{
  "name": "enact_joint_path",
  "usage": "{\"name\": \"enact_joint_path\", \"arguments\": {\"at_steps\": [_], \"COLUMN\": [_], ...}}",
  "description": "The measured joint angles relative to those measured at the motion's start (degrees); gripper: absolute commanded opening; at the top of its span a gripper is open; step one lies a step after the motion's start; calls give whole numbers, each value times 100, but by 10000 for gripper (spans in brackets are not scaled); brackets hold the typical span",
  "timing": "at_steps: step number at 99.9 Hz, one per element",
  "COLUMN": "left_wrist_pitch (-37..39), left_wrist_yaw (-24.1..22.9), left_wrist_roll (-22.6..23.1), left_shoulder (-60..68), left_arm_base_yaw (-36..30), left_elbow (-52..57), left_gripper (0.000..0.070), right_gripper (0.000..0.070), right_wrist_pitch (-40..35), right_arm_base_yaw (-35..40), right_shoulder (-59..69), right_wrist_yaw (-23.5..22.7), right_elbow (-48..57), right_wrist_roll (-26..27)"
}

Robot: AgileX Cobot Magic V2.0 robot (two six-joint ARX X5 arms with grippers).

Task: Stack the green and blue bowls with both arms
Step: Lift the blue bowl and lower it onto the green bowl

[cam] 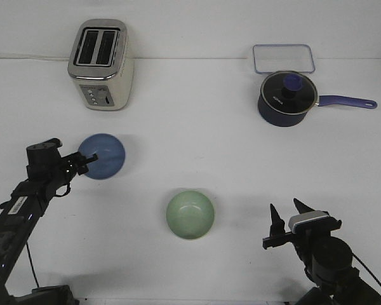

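The light blue bowl (103, 155) is at the left of the white table, in front of the toaster. My left gripper (87, 161) is at its left rim, with one finger (91, 156) reaching over the rim. I cannot tell whether it grips the rim. The pale green bowl (190, 214) sits upright and empty at the centre front, apart from both grippers. My right gripper (287, 217) is to the right of the green bowl, near the front edge. Its jaws stand apart and hold nothing.
A cream toaster (102, 63) stands at the back left. A dark blue lidded saucepan (287, 97) with a long handle stands at the back right, with a clear rectangular container (283, 58) behind it.
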Motion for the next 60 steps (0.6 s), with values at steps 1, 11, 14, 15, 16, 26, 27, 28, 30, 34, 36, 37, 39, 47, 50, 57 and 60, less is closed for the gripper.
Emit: {"name": "enact_joint_path", "arguments": {"at_steps": [1, 11, 14, 15, 16, 26, 27, 28, 30, 34, 36, 37, 39, 47, 50, 57, 60], "left_wrist_pitch": [2, -63, -114, -131, -153, -420, -437, -459, -503, -590, -625, -638, -673, -826, -868, -874, -866], "left_wrist_yaw": [31, 291, 330, 343, 352, 367, 365, 367, 372, 387, 389, 391, 391, 393, 396, 396, 393], "left_wrist_roll": [0, 2, 11, 17, 22, 76, 90, 98, 109, 129, 138, 140, 146, 151, 151, 153, 153], "left_shoulder": [-39, -492, -623, -664, -704, -975, -990, -1005, -1032, -1058, -1060, -1060, -1060, -1058, -1053, -1008, -973], "left_arm_base_yaw": [-31, -367, -492, -535, -581, -1086, -1143, -1200, -1314, -1554, -1679, -1742, -1867, -2398, -2597, -3067, -3263], "left_elbow": [20, 201, 247, 262, 275, 380, 385, 385, 385, 385, 385, 385, 385, 385, 385, 385, 382], "left_gripper": [13, 13, 13, 13, 13, 13, 13, 13, 13, 13, 13, 13, 13, 13, 13, 13, 13], "right_gripper": [418, 418, 418, 418, 418, 418, 418, 418, 418, 418, 418, 418, 418, 418, 418, 418, 418], "right_wrist_pitch": [0, 0, 0, 0, 0, 0, 0, 0, 0, 0, 0, 0, 0, 0, 0, 0, 0], "right_arm_base_yaw": [0, 0, 0, 0, 0, 0, 0, 0, 0, 0, 0, 0, 0, 0, 0, 0, 0], "right_shoulder": [0, 0, 0, 0, 0, 0, 0, 0, 0, 0, 0, 0, 0, 0, 0, 0, 0], "right_wrist_yaw": [0, 0, 0, 0, 0, 0, 0, 0, 0, 0, 0, 0, 0, 0, 0, 0, 0], "right_elbow": [0, 0, 0, 0, 0, 0, 0, 0, 0, 0, 0, 0, 0, 0, 0, 0, 0], "right_wrist_roll": [0, 0, 0, 0, 0, 0, -2, 0, 0, 0, 0, -2, 0, 0, -2, 0, 0]}}
